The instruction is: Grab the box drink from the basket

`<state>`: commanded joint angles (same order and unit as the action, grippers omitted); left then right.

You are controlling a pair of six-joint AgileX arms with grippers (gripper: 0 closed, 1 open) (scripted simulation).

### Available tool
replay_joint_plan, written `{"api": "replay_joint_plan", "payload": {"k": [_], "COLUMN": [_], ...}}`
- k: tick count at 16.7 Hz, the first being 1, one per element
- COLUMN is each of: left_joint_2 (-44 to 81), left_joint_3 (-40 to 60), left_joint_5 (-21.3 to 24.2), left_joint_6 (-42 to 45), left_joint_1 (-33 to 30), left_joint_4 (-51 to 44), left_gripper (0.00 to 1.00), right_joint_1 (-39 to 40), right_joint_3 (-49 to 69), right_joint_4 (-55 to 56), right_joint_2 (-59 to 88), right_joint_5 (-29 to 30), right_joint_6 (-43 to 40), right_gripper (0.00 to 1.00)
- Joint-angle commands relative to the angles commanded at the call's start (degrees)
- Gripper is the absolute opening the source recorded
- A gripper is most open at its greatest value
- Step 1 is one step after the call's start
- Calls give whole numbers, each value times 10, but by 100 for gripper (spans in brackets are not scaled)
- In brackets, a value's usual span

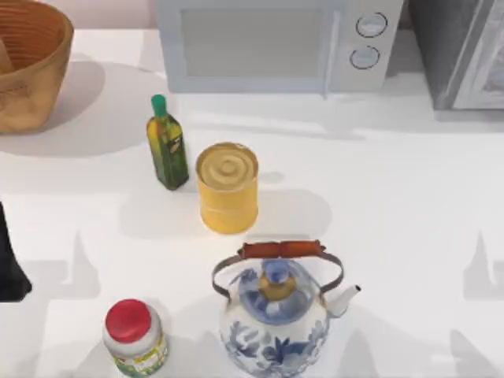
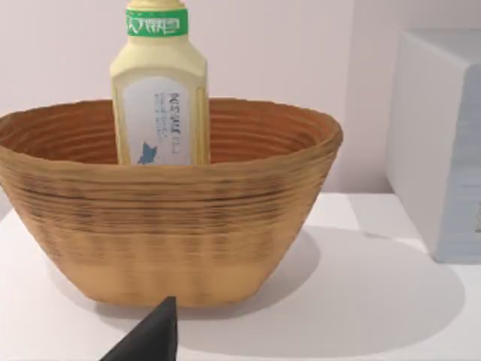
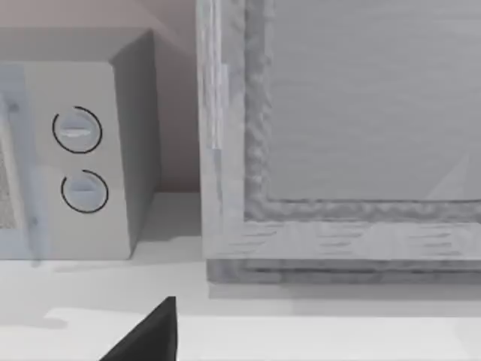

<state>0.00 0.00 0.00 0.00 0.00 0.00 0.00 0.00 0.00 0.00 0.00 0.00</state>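
Ahead of the left gripper (image 2: 154, 335), whose grip state cannot be told, the pale yellow box drink (image 2: 159, 83) stands ungrasped inside the brown woven wicker basket (image 2: 173, 233).

No wording can be made out with certainty. In the left wrist view, the box drink (image 2: 159, 83) standing in the basket (image 2: 169, 233) carries a green band near its top with white characters too small to read, and a pale front label with fine lines of print and a small blue figure, also unreadable. In the top view, the oil bottle (image 1: 167, 146) has a dark label with illegible marks, and the red-capped jar (image 1: 134, 339) wears a green and yellow patterned label whose print cannot be read.
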Motion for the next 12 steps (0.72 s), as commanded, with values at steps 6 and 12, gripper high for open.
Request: {"api": "replay_joint_plan", "payload": {"k": [6, 12], "left_joint_2": [59, 328], "left_joint_3": [37, 155], "left_joint_5": [2, 17], "left_joint_6": [1, 2], "left_joint_1": [7, 33], "left_joint_4": [57, 234], "left_gripper": [100, 100], "right_joint_1": [0, 0], "right_joint_3": [0, 0], "right_joint_4": [0, 0], "right_joint_2": [0, 0], "right_joint_5": [0, 0], "right_joint_6": [0, 0], "right_gripper": [100, 100]}}
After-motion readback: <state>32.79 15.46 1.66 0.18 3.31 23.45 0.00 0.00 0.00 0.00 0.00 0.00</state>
